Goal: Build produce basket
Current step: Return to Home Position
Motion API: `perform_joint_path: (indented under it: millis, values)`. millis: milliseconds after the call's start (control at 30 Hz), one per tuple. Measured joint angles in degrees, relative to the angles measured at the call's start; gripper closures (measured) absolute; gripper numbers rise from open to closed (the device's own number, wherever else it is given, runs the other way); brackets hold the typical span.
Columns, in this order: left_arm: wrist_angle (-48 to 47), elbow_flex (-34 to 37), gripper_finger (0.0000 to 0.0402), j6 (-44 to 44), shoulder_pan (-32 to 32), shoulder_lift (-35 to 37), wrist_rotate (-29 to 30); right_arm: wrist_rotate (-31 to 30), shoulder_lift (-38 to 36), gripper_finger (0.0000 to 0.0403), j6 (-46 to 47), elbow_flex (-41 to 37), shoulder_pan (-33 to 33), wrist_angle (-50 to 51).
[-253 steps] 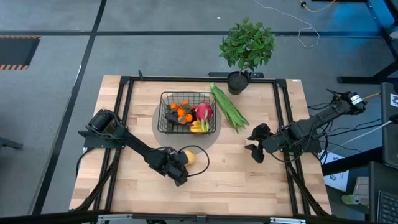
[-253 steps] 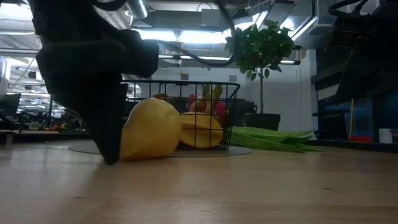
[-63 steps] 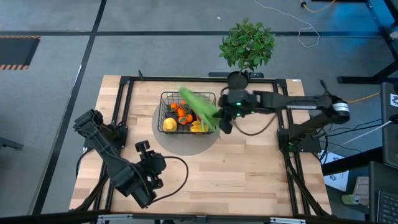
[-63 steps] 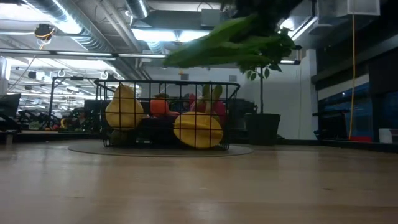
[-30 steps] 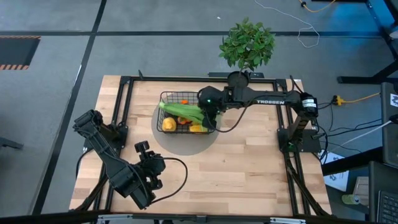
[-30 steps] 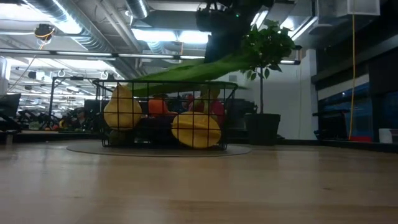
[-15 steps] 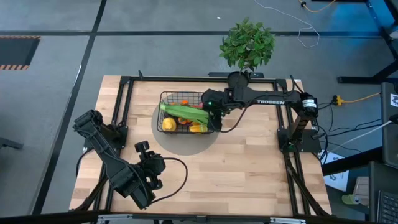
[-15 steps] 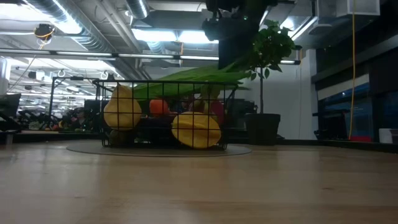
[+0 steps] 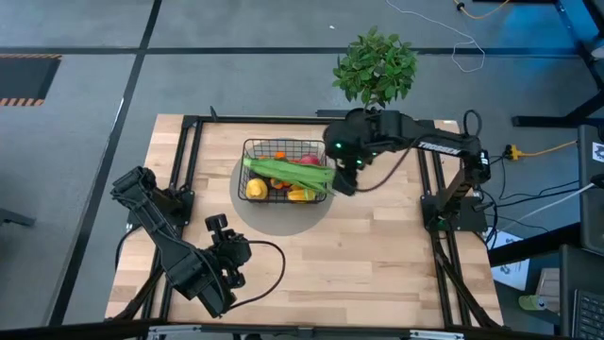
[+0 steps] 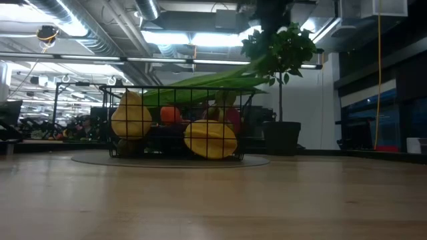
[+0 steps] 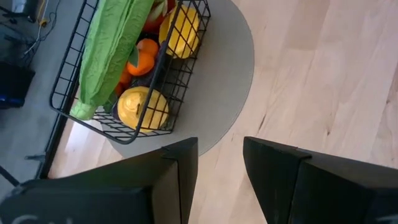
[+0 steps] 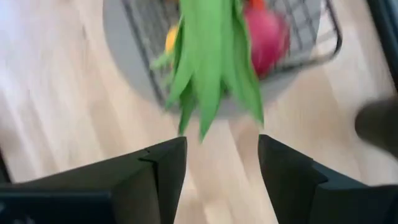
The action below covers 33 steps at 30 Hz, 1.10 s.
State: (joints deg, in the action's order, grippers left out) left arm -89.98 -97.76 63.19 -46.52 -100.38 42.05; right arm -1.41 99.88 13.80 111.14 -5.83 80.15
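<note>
Just beside right end effector, pods across basket

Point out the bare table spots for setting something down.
Widest: bare table between the left gripper and the right edge. Also the strip left of the basket. Crowded: the basket's right side, by the right gripper.

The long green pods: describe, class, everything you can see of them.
The long green pods are a flat, leafy-looking bundle lying crosswise atop the basket, resting on its rim. One end reaches the left rim; the pointed tips overhang the right side. The open right end effector sits beyond the tips, not touching.
</note>
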Motion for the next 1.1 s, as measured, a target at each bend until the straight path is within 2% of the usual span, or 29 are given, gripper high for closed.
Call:
perform_joint_path:
  millis: [133,300,433,500,667,800,967,1100]
  values:
    - [1.02,0.0,0.0282,0.81,-0.14,0.0,0.24,-0.14,-0.73,0.0219,1.87,3.56,3.7,8.9]
    - [0.58,0.13,0.0282,2.33,0.82,0.75,4.63,-3.38,-4.62,0.0219,6.99,1.34,10.92,9.45]
    - [-0.08,0.06,0.0282,6.15,-1.54,5.14,6.76,-11.23,-10.69,0.0219,11.97,-2.79,17.89,7.83]
    - [0.1,0.48,0.0282,7.61,-3.66,8.26,9.66,-15.8,-14.39,0.0219,15.29,-6.06,21.39,6.31]
    - [0.57,3.28,0.0282,8.62,-10.55,17.76,19.85,-26.27,-25.12,0.0219,22.86,-19.43,29.48,-1.04]
    - [1.44,9.83,0.0282,11.98,-13.31,25.27,24.86,-34.95,-33.78,0.0219,25.06,-35.37,34.36,-14.0]
    - [6.98,23.91,0.0282,17.44,-14.39,34.47,26.02,-36.98,-42.24,0.0219,23.18,-55.4,36.49,-35.06]
    - [17.49,36.4,0.0282,16.23,-14.43,41.18,29.55,-36.12,-45.96,0.0219,20.5,-67.4,36.43,-51.52]
